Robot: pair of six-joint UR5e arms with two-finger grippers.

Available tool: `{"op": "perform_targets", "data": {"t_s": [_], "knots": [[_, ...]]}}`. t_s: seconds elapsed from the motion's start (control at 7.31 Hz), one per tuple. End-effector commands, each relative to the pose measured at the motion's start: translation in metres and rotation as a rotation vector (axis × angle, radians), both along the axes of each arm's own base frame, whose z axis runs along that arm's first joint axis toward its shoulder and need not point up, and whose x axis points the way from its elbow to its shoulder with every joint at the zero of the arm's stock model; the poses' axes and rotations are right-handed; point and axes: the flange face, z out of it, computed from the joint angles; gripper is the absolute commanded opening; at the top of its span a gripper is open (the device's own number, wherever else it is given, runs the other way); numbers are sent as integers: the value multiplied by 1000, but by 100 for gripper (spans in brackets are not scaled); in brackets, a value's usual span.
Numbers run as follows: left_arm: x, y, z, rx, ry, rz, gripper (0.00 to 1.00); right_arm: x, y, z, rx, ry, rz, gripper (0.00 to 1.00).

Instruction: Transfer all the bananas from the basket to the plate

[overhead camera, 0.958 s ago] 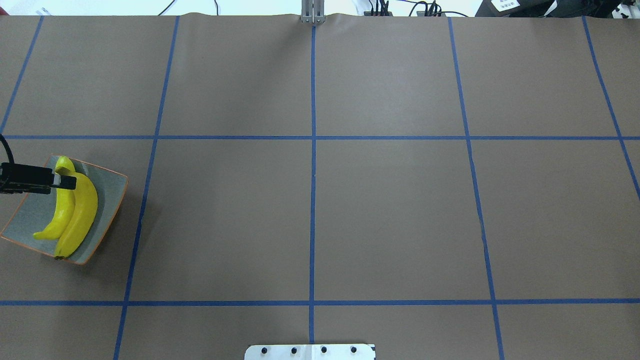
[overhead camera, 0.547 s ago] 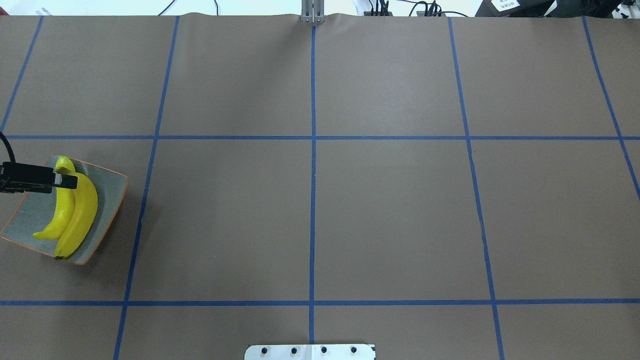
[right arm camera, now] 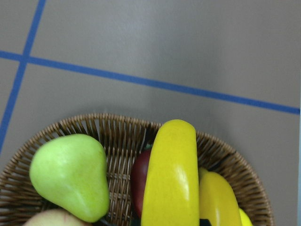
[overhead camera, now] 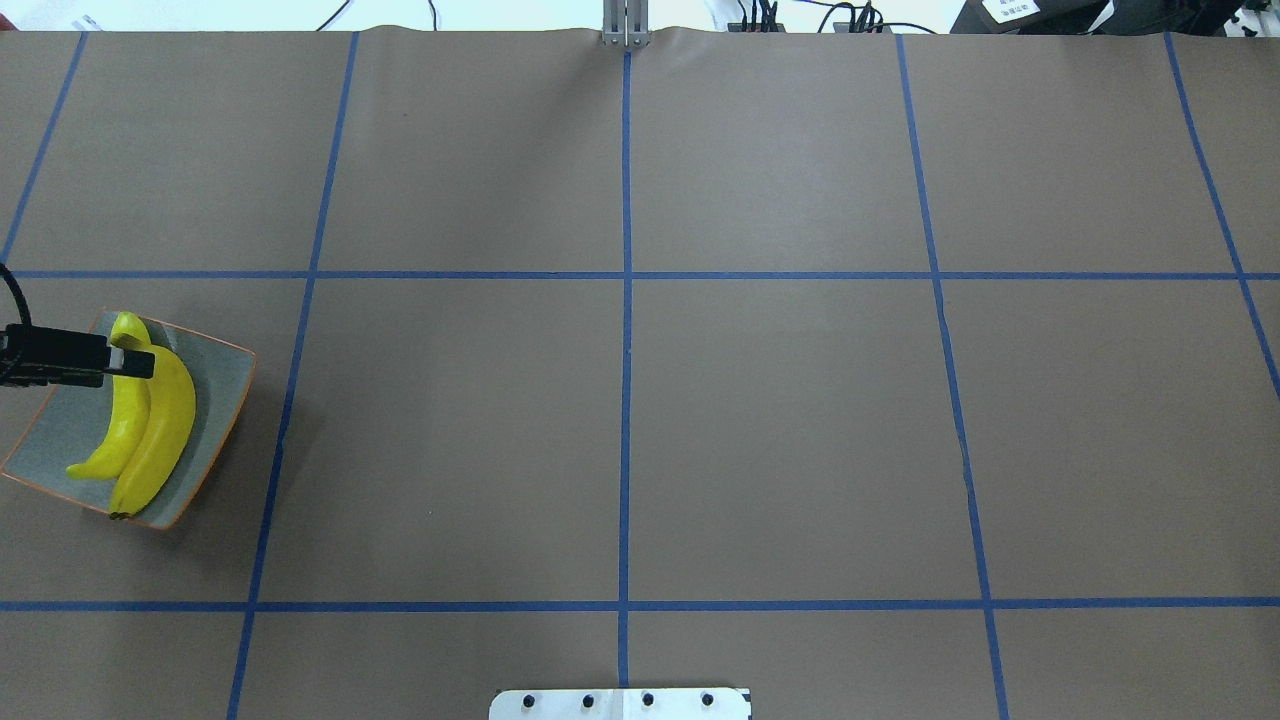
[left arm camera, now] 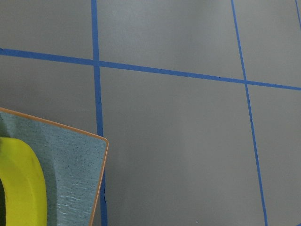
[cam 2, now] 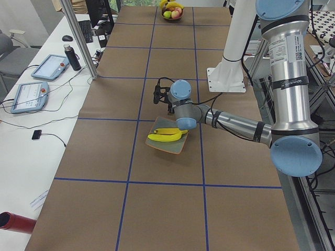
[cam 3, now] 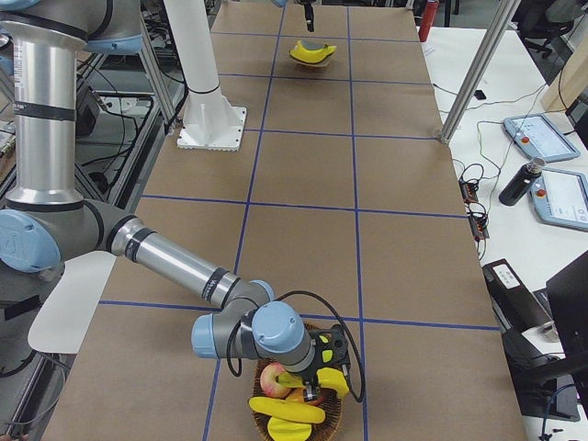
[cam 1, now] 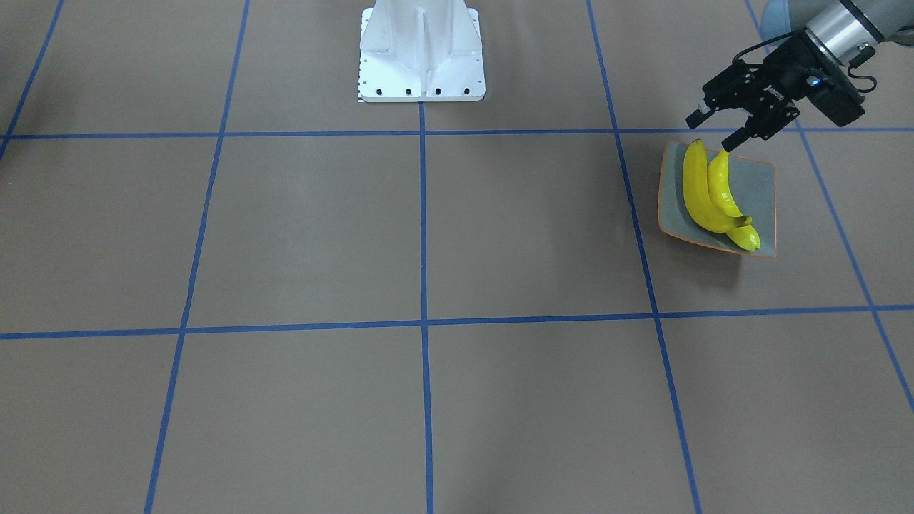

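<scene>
Two yellow bananas [overhead camera: 150, 420] lie side by side on the grey-blue plate [overhead camera: 215, 380] at the table's left edge; they also show in the front view [cam 1: 703, 196] on the plate [cam 1: 760, 193]. My left gripper [cam 1: 714, 130] is open and empty, just above the bananas' end nearest the robot. In the right side view my right gripper [cam 3: 326, 366] is down in the wicker basket [cam 3: 294, 427]; it is partly open; I cannot tell if it is closing. The right wrist view shows the basket [right arm camera: 117, 125] holding a banana [right arm camera: 171, 179] beside another banana [right arm camera: 216, 197].
The basket also holds a green pear [right arm camera: 70, 174] and a red apple [right arm camera: 140, 181]. The white robot base [cam 1: 421, 50] stands at the table's middle near edge. Blue tape lines grid the brown table. Tablets and cables lie on a side desk [cam 3: 542, 175].
</scene>
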Motion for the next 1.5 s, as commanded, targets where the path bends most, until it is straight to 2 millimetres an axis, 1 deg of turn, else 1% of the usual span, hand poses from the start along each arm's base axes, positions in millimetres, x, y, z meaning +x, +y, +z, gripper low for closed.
{"op": "perform_targets", "data": {"t_s": [0.0,0.14,0.27,0.41,0.55,0.68,0.82,0.96,1.09,1.23,1.37], "knots": [[0,0,1,-3,-2,-2,100,-11,-24,-43,0,-80,61,0],[0,0,0,-1,0,1,100,-25,-32,-71,9,-154,58,0],[2,-1,-3,2,4,2,100,-41,-37,-100,-11,-253,65,0],[7,-1,-5,6,8,11,100,-59,-42,-124,-46,-317,77,0],[10,-2,-9,7,14,18,100,-75,-47,-157,-57,-347,92,0],[15,-1,-12,11,18,28,100,-98,-50,-196,-80,-384,106,0],[24,-3,-21,24,32,42,100,-124,-50,-235,-106,-427,117,0],[36,-7,-37,12,59,50,100,-149,-47,-265,-118,-462,116,0],[48,-13,-57,5,93,58,100,-174,-58,-296,-128,-522,128,0],[59,-15,-74,13,118,71,100,-221,-71,-332,-135,-576,164,0],[66,-20,-93,7,149,72,100,-277,-79,-363,-142,-627,217,0]]}}
